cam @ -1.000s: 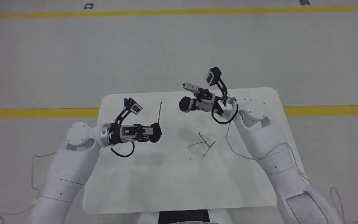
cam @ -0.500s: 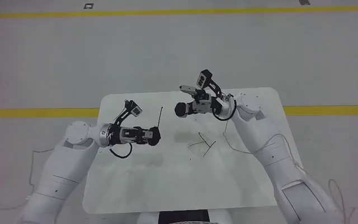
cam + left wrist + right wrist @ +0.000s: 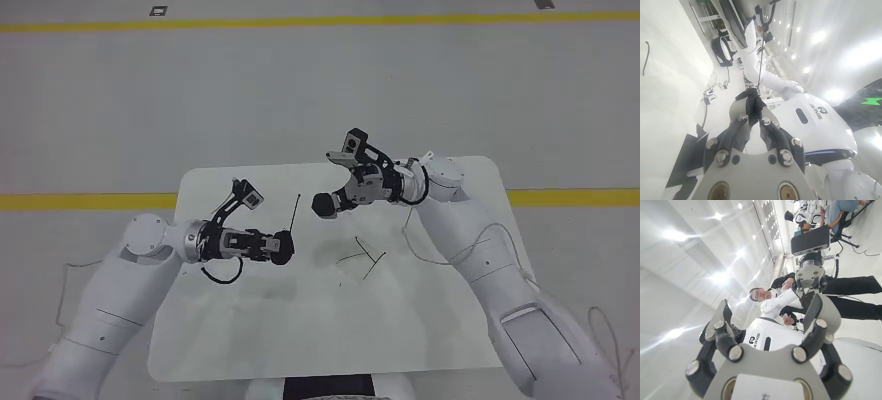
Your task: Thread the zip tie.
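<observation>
Black nylon, thin as wire: the zip tie (image 3: 295, 211) sticks out of my left claw (image 3: 283, 246), which is pressed together on one end of it. The rest of the strap runs free past the fingertips, straight and unbent, pointing away from my body. I judge that I hold it by the end so that the whole length stays loose and the far tip is offered up for threading. Whether the pinched end is the head or the tail is too small to tell.

My right claw (image 3: 322, 205) sits just beside the tie's free end, on my right of it, near but not touching. Its fingers (image 3: 813, 313) are spread wide with nothing between them. I take that as readiness to catch the loose tip and bend it round toward the other end, so the threading itself is not yet begun. The tie lies between my two claws, gripped by one and only faced by the other.

Farther to my right a few spare ties (image 3: 362, 258) lie crossed on the white worktop (image 3: 250, 330), well apart from both claws.
</observation>
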`<action>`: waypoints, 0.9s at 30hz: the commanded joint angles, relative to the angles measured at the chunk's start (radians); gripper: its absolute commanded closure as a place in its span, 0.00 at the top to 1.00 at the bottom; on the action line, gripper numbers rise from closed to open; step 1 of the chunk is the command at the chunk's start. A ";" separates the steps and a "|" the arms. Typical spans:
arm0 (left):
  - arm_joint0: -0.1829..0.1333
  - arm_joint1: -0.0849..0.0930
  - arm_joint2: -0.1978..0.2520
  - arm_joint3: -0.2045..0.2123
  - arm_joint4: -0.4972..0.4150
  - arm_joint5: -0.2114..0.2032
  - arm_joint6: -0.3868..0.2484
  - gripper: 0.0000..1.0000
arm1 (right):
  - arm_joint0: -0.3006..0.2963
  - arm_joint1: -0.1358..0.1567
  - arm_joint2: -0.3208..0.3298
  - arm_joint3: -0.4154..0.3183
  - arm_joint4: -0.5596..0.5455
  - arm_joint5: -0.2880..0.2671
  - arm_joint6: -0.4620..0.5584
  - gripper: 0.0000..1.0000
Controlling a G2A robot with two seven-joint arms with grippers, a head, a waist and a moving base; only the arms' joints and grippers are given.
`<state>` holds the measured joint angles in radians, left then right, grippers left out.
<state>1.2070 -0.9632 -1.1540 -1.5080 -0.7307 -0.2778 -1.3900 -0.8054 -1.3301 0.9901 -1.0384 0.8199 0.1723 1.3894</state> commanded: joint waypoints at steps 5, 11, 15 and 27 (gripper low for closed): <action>0.003 -0.001 0.003 -0.006 0.008 0.003 0.016 0.00 | -0.009 0.001 0.001 -0.011 -0.005 -0.007 -0.013 1.00; 0.000 0.007 0.032 -0.036 -0.027 0.001 0.000 0.00 | -0.016 0.017 -0.019 -0.044 0.007 0.027 0.001 1.00; -0.012 0.020 0.059 -0.042 -0.036 -0.013 0.000 0.00 | -0.005 0.030 -0.064 -0.069 0.041 0.007 0.001 1.00; -0.015 0.024 0.069 -0.049 -0.028 -0.022 0.000 0.00 | -0.014 0.038 -0.052 -0.087 -0.002 -0.008 -0.017 1.00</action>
<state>1.1916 -0.9391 -1.0851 -1.5571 -0.7585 -0.2995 -1.3900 -0.8192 -1.2965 0.9322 -1.1208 0.8374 0.1679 1.3696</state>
